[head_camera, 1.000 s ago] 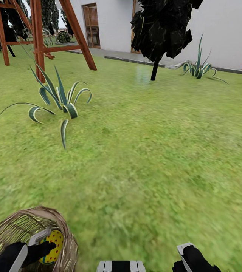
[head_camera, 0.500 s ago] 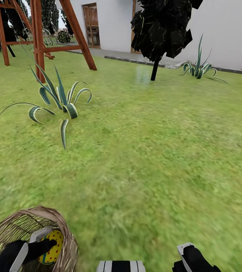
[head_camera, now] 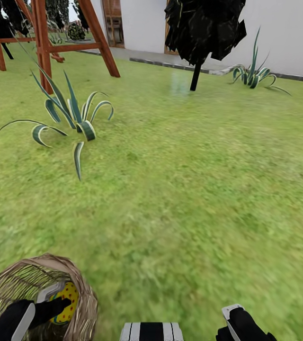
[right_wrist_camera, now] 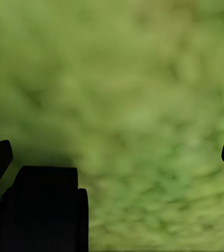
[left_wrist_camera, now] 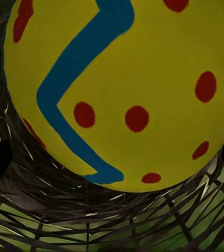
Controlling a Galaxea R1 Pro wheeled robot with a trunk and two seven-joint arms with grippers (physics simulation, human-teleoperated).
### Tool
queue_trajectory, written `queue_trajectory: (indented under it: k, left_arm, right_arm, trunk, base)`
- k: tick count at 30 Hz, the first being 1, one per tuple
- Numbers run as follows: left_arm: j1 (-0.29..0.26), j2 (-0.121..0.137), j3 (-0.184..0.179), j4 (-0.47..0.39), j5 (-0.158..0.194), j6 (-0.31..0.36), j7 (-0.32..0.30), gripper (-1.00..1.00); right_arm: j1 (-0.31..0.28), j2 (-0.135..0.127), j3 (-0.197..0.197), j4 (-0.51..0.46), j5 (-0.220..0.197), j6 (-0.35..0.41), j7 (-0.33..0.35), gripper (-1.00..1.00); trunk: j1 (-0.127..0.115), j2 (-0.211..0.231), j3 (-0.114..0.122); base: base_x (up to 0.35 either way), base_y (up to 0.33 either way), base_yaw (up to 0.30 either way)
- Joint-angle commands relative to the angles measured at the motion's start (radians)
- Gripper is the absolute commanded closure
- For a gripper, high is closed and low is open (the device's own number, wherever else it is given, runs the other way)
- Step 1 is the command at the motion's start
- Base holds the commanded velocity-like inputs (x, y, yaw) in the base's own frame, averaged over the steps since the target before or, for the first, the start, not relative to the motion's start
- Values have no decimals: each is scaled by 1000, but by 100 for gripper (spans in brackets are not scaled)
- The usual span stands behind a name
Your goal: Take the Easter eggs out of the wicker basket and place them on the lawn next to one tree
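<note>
Left gripper (head_camera: 52, 305) open wide over smooth, light, slippery Easter egg (head_camera: 65, 301) inside wicker basket (head_camera: 83, 284); best held across its middle.

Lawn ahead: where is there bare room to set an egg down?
Bare grass runs from the basket to the dark conifer, right of the striped plant. Crowded by the swing frame. The left gripper is open over an egg.

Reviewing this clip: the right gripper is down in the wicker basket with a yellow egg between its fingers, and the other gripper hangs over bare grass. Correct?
Not quite: it is the left gripper that is in the wicker basket with the yellow egg between its fingers, as the head view shows. The right gripper is the one over bare grass.
</note>
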State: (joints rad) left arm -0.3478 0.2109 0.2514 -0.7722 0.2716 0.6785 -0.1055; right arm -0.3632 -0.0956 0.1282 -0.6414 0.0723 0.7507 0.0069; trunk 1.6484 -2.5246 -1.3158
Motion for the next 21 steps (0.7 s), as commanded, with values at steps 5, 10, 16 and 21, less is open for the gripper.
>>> queue_trajectory:
  k: [5, 10, 16, 21]
  left_arm:
    - [0, -11, 3, -1, -2, 6, -5, -100]
    - [0, -23, 3, 0, -2, 6, -5, -100]
    - [0, -23, 2, 1, -2, 6, -5, -100]
    - [0, -20, 3, -1, -2, 6, -5, -100]
  right_arm:
    - [0, -1, 5, -1, 6, 6, 1, -100]
    - [0, -1, 5, -1, 6, 6, 2, -100]
    - [0, -2, 4, -1, 6, 6, 2, -100]
    - [0, -3, 4, -1, 6, 6, 1, -100]
  trunk:
    - [1, -1, -12]
    - [1, -1, -12]
    - [1, -1, -12]
    - [1, -1, -12]
  base:
    - [0, 0, 0]
    - [0, 0, 0]
    - [0, 0, 0]
    - [0, 0, 0]
